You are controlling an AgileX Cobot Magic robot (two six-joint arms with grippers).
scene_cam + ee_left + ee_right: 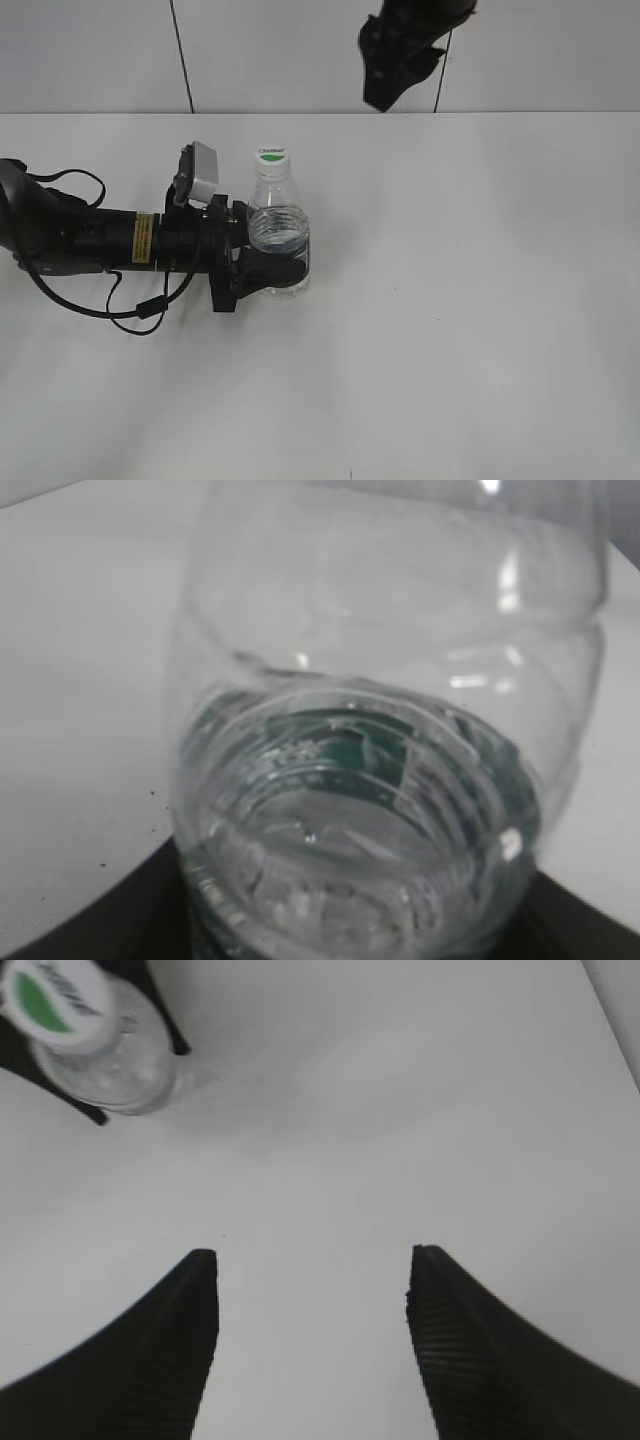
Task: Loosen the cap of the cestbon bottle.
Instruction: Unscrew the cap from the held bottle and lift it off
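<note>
The cestbon bottle [277, 228] stands upright on the white table, clear plastic with a dark green label band low on it. Its white cap [271, 156] with a green half-disc is on top. My left gripper [268, 272] is shut on the bottle's lower body from the left. The left wrist view is filled by the bottle [390, 730] at close range. My right gripper [385, 85] hangs high at the back, right of the bottle, open and empty [312, 1260]. The right wrist view shows the cap [55, 1000] and the bottle [125, 1065] at its top left.
The white table [480, 300] spreads to the right and front of the bottle. A white wall with dark vertical seams [181, 55] stands behind. The left arm's black cable [130, 310] lies on the table at the left.
</note>
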